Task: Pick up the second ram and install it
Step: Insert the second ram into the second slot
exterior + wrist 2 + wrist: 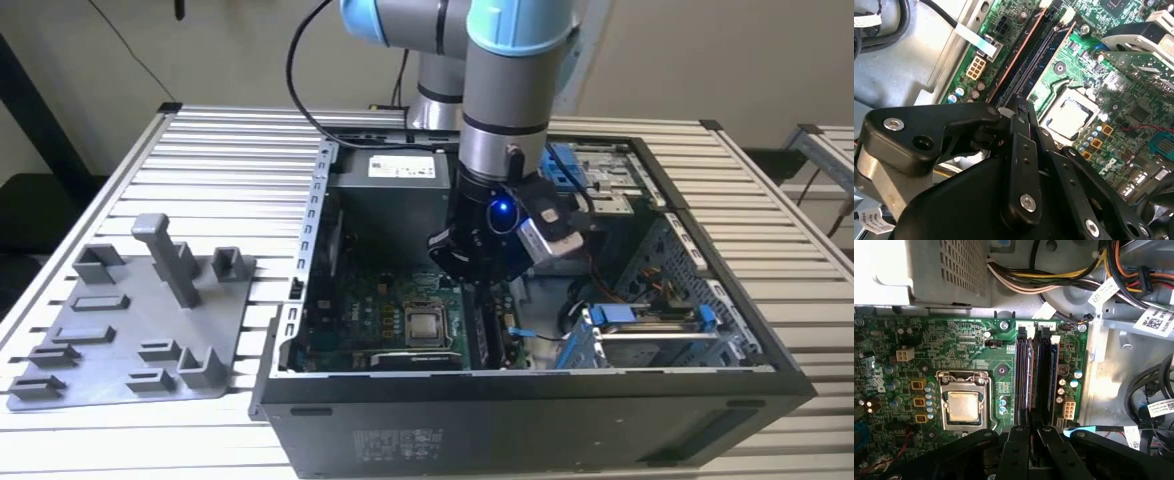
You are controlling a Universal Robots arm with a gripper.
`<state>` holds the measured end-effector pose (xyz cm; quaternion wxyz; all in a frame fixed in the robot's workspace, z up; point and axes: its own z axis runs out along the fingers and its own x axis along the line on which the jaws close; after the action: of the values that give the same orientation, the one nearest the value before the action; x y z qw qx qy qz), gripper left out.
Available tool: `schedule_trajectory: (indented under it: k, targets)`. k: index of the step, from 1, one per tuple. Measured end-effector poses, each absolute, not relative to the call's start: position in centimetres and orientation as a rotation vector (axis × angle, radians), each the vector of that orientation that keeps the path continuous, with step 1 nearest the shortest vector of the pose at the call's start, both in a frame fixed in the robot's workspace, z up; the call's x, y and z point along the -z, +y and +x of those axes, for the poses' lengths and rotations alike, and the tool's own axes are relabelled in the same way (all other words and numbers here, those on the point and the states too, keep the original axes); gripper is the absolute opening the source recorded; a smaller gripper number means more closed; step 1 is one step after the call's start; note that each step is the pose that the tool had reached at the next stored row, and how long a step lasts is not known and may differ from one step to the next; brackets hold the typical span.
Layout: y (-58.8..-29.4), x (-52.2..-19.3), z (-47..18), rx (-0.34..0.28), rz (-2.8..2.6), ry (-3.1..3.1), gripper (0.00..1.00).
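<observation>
Black gripper [1030, 440] fingers sit together over the second ram [1046, 377] at the motherboard's [969, 345] slot edge; press straight down, evenly.

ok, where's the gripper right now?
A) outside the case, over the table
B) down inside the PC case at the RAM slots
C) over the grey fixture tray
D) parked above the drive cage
B: the gripper is down inside the open case, its fingers at the end of the RAM slots beside the processor.
</observation>
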<state>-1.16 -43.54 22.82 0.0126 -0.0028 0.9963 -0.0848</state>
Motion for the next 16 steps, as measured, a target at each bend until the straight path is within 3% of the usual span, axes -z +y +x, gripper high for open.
schedule_trajectory:
  k: [16]
  targets:
    - [-43.47, -22.75, -1.16, 0.288, -0.009, 3.103, 0.13]
